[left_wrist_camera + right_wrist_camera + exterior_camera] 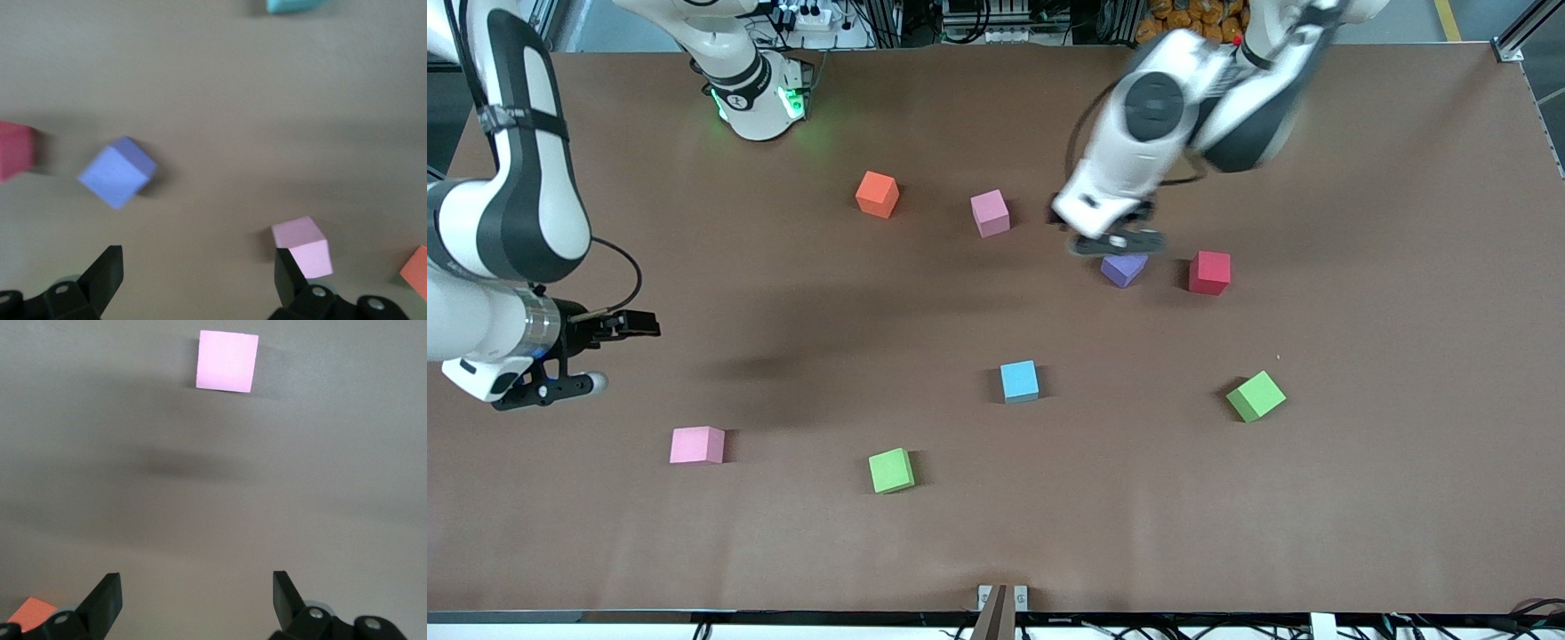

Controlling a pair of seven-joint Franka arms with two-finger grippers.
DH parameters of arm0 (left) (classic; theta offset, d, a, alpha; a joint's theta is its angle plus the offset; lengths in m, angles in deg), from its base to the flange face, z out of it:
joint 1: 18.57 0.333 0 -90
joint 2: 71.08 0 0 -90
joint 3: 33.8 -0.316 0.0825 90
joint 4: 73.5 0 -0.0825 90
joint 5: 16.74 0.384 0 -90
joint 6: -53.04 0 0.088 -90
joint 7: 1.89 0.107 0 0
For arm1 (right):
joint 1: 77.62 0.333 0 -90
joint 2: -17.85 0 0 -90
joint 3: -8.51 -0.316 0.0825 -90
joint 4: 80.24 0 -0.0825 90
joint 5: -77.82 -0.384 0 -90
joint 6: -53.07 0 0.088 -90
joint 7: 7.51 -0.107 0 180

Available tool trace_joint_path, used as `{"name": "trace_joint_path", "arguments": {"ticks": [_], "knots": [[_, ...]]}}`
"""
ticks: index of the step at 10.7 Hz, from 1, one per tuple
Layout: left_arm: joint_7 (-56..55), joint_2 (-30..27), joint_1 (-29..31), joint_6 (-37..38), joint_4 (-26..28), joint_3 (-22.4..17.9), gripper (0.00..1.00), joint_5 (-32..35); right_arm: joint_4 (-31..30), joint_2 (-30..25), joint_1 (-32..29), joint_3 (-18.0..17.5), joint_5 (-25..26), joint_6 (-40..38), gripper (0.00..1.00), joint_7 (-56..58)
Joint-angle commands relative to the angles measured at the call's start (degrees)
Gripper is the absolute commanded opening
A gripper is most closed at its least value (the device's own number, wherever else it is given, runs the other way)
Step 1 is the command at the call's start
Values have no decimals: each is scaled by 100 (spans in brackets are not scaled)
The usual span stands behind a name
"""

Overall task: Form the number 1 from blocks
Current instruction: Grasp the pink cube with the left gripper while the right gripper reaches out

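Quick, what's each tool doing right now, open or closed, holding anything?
Left tool: open, empty, over the small purple foam cube.
Right tool: open, empty, moving at the right arm's end of the table.

I see 8 matte, foam-like blocks, the purple block (1123,268) among them, on a smooth, dull brown table (1360,498), while my arms' white shells look like glossy plastic and their gripper fingers (107,270) matte black.

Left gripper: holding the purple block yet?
No. In the left wrist view the left gripper is open and empty, with the purple block lying on the table apart from its fingers.
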Motion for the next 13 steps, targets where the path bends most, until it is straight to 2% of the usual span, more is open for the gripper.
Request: {"name": "trace_joint_path", "arguments": {"ticks": [1, 3, 8, 13], "knots": [[-597, 555, -574, -478, -72, -73, 100, -115, 494, 513, 10, -44, -28, 91, 100, 81], [-1239, 1074, -988, -979, -63, -73, 100, -124, 495, 715, 20, -62, -36, 487, 100, 98], [-2182, 1708, -1499, -2043, -116, -65, 100, -212, 565, 743, 177, -71, -19, 533, 100, 90], [-2411, 1981, -1718, -2282, -89, -65, 100, -177, 565, 743, 160, -71, -28, 533, 100, 98]]}}
